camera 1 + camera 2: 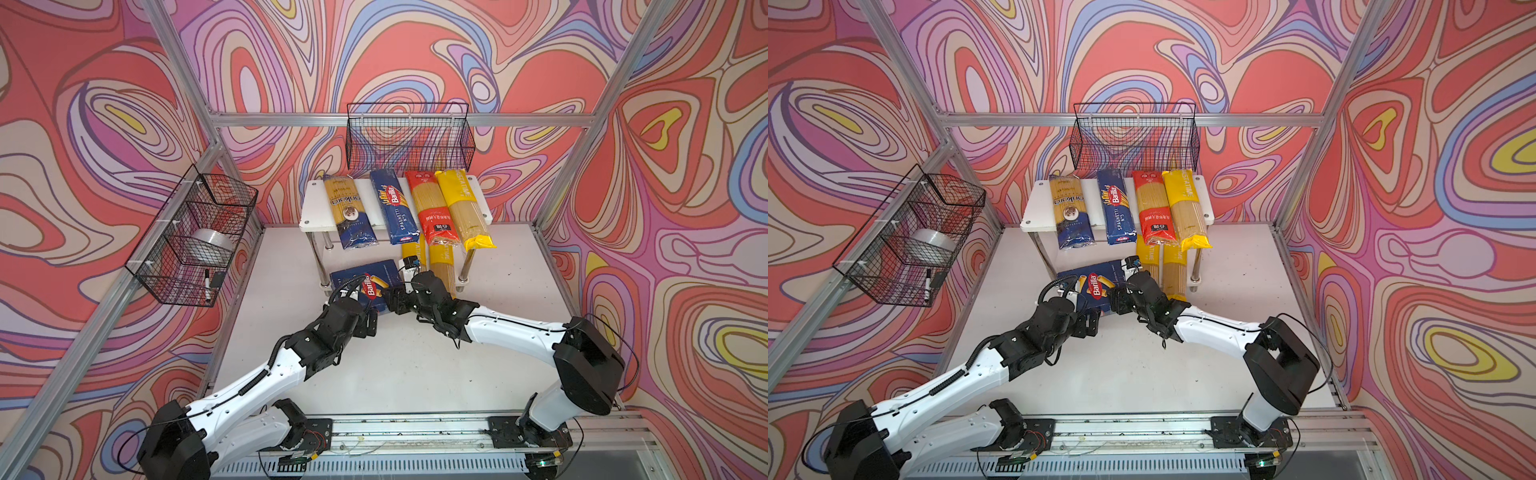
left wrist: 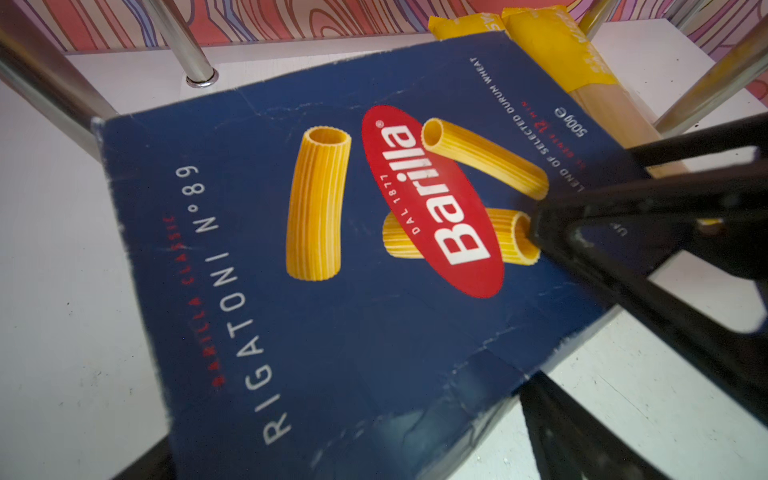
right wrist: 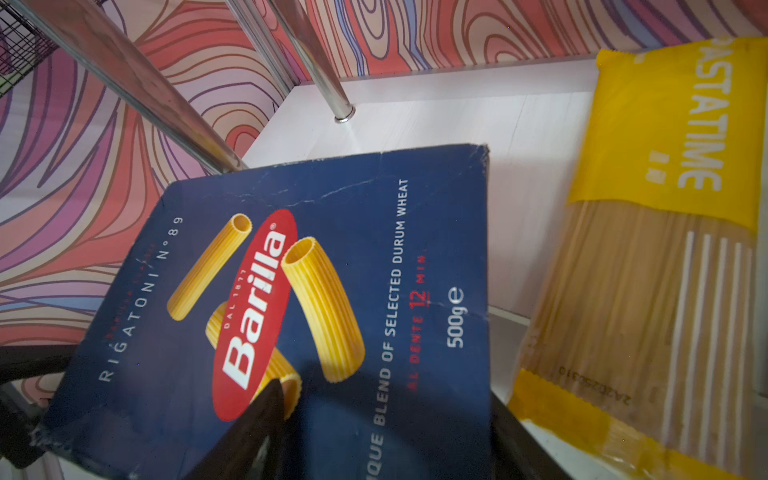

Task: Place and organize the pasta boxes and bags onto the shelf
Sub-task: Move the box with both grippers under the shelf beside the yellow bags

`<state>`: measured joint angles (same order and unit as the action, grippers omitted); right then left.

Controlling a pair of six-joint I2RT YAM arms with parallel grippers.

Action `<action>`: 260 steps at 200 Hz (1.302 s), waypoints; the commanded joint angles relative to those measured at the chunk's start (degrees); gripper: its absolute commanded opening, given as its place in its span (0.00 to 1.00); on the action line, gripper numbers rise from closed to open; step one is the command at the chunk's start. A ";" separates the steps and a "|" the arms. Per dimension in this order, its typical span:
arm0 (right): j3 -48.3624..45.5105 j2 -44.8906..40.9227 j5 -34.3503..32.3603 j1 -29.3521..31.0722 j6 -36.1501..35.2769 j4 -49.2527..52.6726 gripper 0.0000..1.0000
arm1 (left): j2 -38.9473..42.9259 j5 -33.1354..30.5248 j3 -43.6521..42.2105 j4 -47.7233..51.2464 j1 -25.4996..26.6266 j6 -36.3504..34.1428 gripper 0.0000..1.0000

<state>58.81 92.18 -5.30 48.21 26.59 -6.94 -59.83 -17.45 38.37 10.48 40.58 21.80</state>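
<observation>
Leftmost, a black wire mesh side basket (image 1: 183, 266) holds a silver tape roll (image 1: 210, 243) and a black marker (image 1: 206, 284). A second black mesh basket (image 1: 409, 137) hangs behind the white two-tier shelf on chrome legs (image 1: 316, 208).

Its top board carries, side by side, a dark blue bag with a gold top (image 1: 351, 212), a long blue Barilla spaghetti carton (image 1: 392, 208), a red spaghetti bag (image 1: 430, 208) and a yellow PASTATIME bag (image 1: 463, 212). Two more yellow bags (image 1: 442, 266) lie on the lower board.

The wide blue Barilla rigatoni carton (image 1: 357, 276) lies skewed, partly over the lower board's front left. A chrome front leg (image 2: 41, 91) stands just beside its far corner.

The wrist views show the grip. The left pincer (image 1: 368, 322) has fingers (image 2: 582, 436) flanking the carton's near end; whether they press I cannot tell. The right pincer (image 1: 392, 299) is clamped on the carton's near right corner above the white surface (image 1: 395, 365), one finger (image 2: 602, 199) flat on the printed face.
</observation>
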 commanded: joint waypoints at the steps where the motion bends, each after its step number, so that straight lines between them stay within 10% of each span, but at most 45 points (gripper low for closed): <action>1: 4.87 -0.10 17.01 5.19 -0.84 -13.32 0.70 | -2.45 12.09 5.47 -17.06 0.43 -4.31 1.00; 260: 13.67 12.17 17.22 5.23 -2.84 -18.11 0.70 | -6.66 16.54 6.66 -20.26 -11.92 -5.51 1.00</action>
<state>68.36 102.98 -8.23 47.16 22.92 -14.98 -70.08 -7.53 43.57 7.55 26.87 16.75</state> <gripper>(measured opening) 0.707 0.994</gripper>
